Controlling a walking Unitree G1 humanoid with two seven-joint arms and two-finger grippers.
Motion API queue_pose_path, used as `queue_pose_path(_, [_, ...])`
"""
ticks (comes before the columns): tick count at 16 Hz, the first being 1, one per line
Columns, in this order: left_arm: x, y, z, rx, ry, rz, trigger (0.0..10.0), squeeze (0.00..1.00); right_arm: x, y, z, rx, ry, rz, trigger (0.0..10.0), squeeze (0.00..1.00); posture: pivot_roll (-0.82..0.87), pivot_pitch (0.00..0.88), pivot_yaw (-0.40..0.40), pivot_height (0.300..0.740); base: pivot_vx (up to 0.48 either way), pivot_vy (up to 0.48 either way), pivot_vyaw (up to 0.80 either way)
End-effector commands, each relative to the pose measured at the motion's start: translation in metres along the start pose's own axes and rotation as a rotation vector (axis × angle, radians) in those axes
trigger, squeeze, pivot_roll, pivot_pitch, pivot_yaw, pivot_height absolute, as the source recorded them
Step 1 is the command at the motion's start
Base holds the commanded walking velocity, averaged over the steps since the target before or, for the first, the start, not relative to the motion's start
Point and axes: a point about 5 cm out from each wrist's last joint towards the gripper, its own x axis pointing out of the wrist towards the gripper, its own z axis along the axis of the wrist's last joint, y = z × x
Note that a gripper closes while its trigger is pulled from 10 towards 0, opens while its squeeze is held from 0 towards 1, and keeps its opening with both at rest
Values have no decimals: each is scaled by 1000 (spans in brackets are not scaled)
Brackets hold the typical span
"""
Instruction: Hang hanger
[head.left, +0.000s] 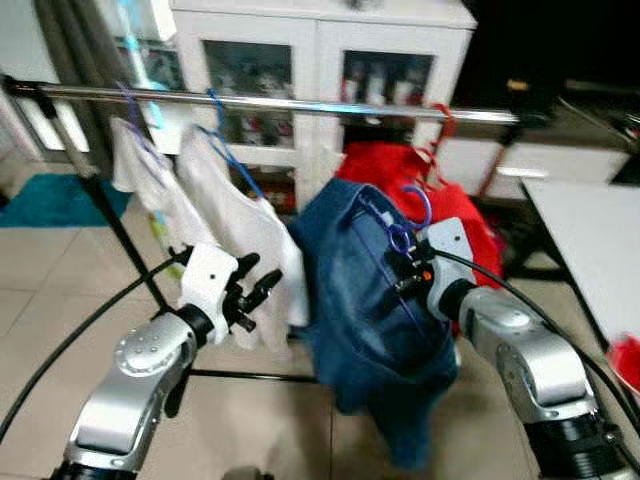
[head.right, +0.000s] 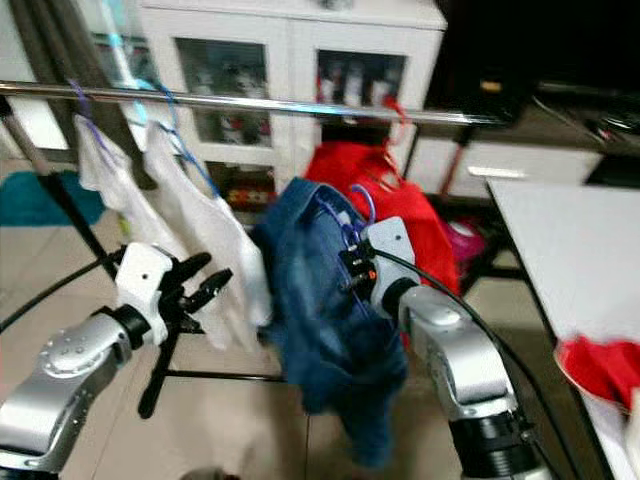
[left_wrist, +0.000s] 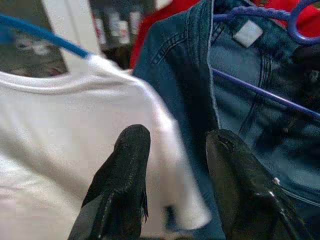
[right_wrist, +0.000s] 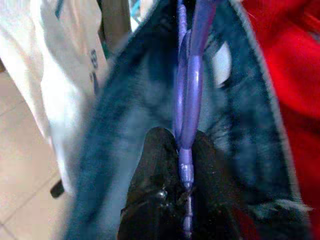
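Below the rail (head.left: 300, 103), your right gripper (head.left: 408, 268) clamps the purple hanger (head.left: 412, 215), hook pointing up; left gripper (head.left: 252, 292) is apart.

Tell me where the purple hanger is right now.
The purple hanger carries the denim jacket below the rail, clamped in the right gripper, between white shirt and red garment.

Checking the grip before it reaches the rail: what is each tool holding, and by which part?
Right tool pinches the purple hanger by its neck, denim garment hanging on it. Left tool holds nothing.
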Motion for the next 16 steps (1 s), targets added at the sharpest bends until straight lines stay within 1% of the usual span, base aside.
queue_pose_path(1, [-4, 3, -1, 0, 13, 2, 10000, 0, 0, 6, 19, -14, -72, 20, 10000, 0, -40, 44, -29, 740, 375, 0, 0])
queue_pose_path(4, [-5, 2, 0, 8, 19, -25, 10000, 0, -2, 18, 29, -50, -87, 92, 10000, 0, -37, 37, -27, 740, 375, 0, 0])
queue_pose_path(6, [-5, 1, 1, 12, 15, -36, 10000, 0, -2, 24, 35, -90, -100, 104, 10000, 0, -34, 32, -24, 740, 367, 0, 0])
queue_pose_path(7, [-5, 1, 3, 9, 2, -37, 10000, 0, -2, 26, 38, -86, -117, 105, 10000, 0, -32, 32, -23, 740, 0, 0, 0])
queue_pose_path(8, [-6, 0, 5, -1, -2, -54, 10000, 0, -3, 27, 44, -49, -147, 102, 10000, 0, -32, 33, -22, 740, 0, 0, 0])
queue_pose_path(9, [-7, -1, 6, -4, -5, -65, 10000, 0, -4, 27, 46, -35, -159, 99, 10000, 0, -32, 33, -22, 740, 0, 0, 0])
queue_pose_path(10, [-10, -2, 11, 2, -34, -122, 10000, 0, -4, 29, 53, -38, -178, 93, 10000, 0, -31, 36, -19, 740, 0, 0, 0])
queue_pose_path(11, [-11, -2, 12, 3, -36, -131, 10000, 0, -4, 29, 55, -42, -180, 91, 10000, 0, -31, 36, -19, 740, 0, 0, 0])
queue_pose_path(12, [-14, 2, 14, 38, -20, -155, 10000, 0, -1, 25, 57, -37, -164, 48, 10000, 0, -30, 37, -16, 740, 0, 0, 0])
queue_pose_path(13, [-16, 4, 16, 43, -17, -180, 10000, 0, 1, 21, 59, -29, -153, 20, 10000, 0, -28, 38, -15, 740, 0, 0, 0])
queue_pose_path(14, [-18, 6, 21, 51, -18, -211, 10000, 0, 5, 17, 64, 7, -158, 0, 10000, 0, -28, 37, -14, 740, 0, 0, 0])
queue_pose_path(15, [-20, 6, 24, 59, -15, -237, 10000, 0, 12, 13, 70, 28, -163, -6, 10000, 0, -26, 38, -12, 740, 0, 0, 0])
queue_pose_path(16, [-21, 6, 25, 69, -13, -256, 10000, 0, 22, 9, 77, 23, -160, -8, 10000, 0, -21, 40, -9, 740, 0, 0, 0])
